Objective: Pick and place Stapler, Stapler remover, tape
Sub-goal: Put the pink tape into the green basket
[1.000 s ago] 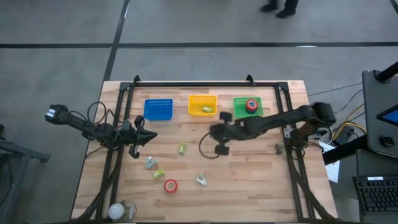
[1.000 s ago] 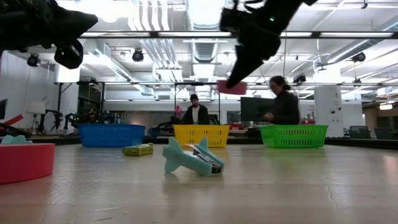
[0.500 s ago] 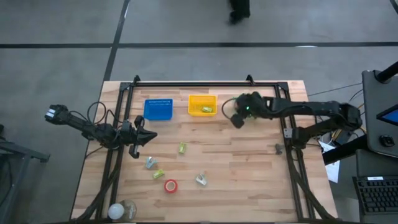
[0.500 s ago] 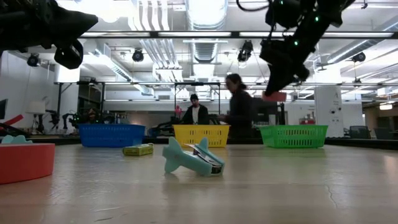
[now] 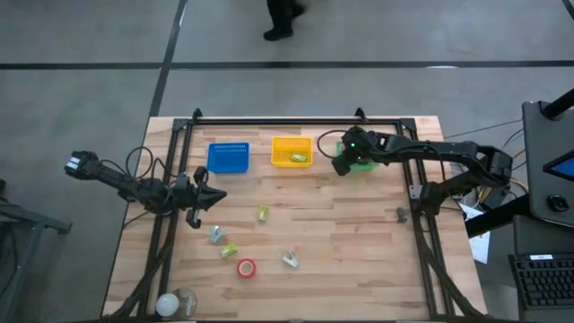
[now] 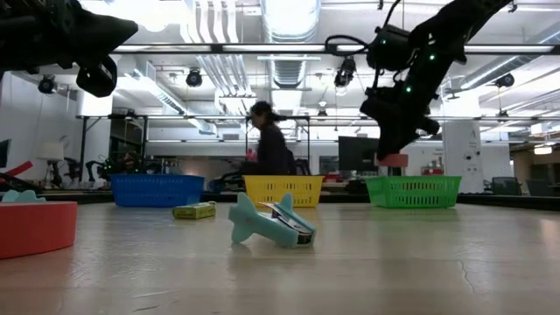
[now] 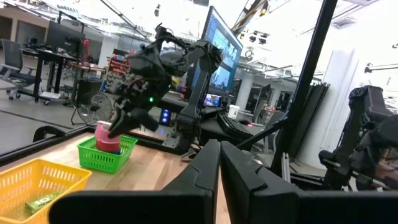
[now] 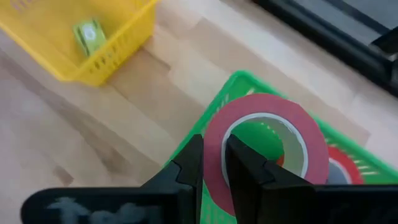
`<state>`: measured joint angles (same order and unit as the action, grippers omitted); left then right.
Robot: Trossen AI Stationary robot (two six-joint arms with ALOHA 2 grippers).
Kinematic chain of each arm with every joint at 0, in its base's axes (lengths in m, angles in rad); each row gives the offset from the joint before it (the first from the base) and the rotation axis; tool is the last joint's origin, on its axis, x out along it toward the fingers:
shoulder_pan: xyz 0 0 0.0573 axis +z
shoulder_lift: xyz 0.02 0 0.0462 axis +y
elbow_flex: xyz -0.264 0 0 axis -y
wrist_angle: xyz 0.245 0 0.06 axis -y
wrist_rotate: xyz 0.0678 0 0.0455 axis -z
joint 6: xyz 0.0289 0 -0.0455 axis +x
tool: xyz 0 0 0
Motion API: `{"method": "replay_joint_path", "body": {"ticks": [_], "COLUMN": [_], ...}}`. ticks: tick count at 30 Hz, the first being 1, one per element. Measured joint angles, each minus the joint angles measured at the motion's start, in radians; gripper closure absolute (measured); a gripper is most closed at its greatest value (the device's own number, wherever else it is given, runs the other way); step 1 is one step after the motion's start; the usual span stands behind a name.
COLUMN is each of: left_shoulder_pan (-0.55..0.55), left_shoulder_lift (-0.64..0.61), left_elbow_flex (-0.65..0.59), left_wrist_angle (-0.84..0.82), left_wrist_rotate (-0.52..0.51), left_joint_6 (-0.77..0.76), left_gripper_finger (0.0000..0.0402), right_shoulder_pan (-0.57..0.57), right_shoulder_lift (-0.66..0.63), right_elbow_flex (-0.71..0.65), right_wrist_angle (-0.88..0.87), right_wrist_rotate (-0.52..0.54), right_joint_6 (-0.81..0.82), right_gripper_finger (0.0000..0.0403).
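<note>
My right gripper [image 5: 343,161] [image 8: 214,140] is over the green tray [image 5: 366,163] [image 6: 411,191] at the table's far edge, shut on a red roll of tape [image 8: 267,104] [image 6: 393,160]. A second red roll [image 8: 345,165] lies in that tray. A third red roll [image 5: 246,267] lies flat near the table's near edge. Two small green staplers [image 5: 263,213] [image 5: 228,251] and two teal staple removers [image 5: 216,235] [image 5: 290,259] lie on the wood. My left gripper [image 5: 211,197] [image 7: 219,146] waits shut above the table's left side. My right gripper pinches the roll's wall [image 8: 216,148], one finger [image 8: 242,165] inside the centre hole and the other [image 8: 189,162] outside. The fingers come from above, slanting down. The roll is lifted clear and hangs above the green tray's near corner.
A yellow tray [image 5: 292,151] holding a green stapler [image 5: 298,158] and a blue tray [image 5: 228,158] stand left of the green one along the far edge. A clear cup-like thing [image 5: 177,303] sits at the near left corner. A person walks past beyond the table.
My right gripper, carrying the red roll, has swung from above the table's middle toward the far edge and right, then sunk a little over the green tray. The person in the room behind has walked leftward.
</note>
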<state>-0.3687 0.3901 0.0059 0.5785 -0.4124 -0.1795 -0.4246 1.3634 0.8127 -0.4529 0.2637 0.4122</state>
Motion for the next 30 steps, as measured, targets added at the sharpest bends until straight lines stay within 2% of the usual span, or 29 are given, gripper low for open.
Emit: {"method": "replay_joint_path", "body": {"ticks": [7, 21, 30], "left_shoulder_pan": [0.0, 0.0, 0.0], "left_shoulder_lift": [0.0, 0.0, 0.0], "left_elbow_flex": [0.0, 0.0, 0.0], "left_wrist_angle": [0.0, -0.004, -0.003], "left_wrist_rotate": [0.0, 0.0, 0.0], "left_joint_6": [0.0, 0.0, 0.0], "left_gripper_finger": [0.0382, 0.038, 0.0381], "right_shoulder_pan": [-0.001, -0.001, -0.001], "right_shoulder_lift": [0.072, 0.12, 0.118], "right_elbow_flex": [0.0, 0.0, 0.0], "right_wrist_angle": [0.018, 0.023, 0.026], "right_wrist_rotate": [0.005, 0.017, 0.021], "right_joint_6": [-0.002, -0.004, 0.0], "right_gripper_finger": [0.0352, 0.0345, 0.0294]}}
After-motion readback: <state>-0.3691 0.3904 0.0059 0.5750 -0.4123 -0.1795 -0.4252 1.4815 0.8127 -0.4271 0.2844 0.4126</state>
